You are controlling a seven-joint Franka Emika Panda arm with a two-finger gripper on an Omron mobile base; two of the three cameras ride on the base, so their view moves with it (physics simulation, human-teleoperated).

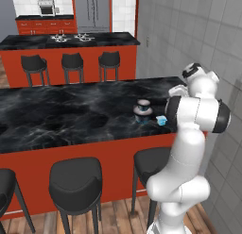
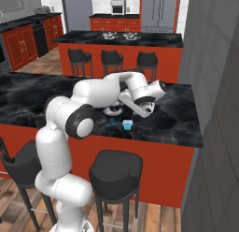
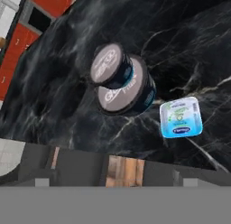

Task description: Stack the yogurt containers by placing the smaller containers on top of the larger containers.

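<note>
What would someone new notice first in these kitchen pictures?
Probably the white arm bent low over the black marble counter. Below the hand, a small dark cup already sits on the wide tub, and a light-blue cup stands on the counter beside the tub.

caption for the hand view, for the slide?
Hand view: small dark yogurt cup stacked on the wide tub; light-blue cup beside them on the black marble counter.
</note>
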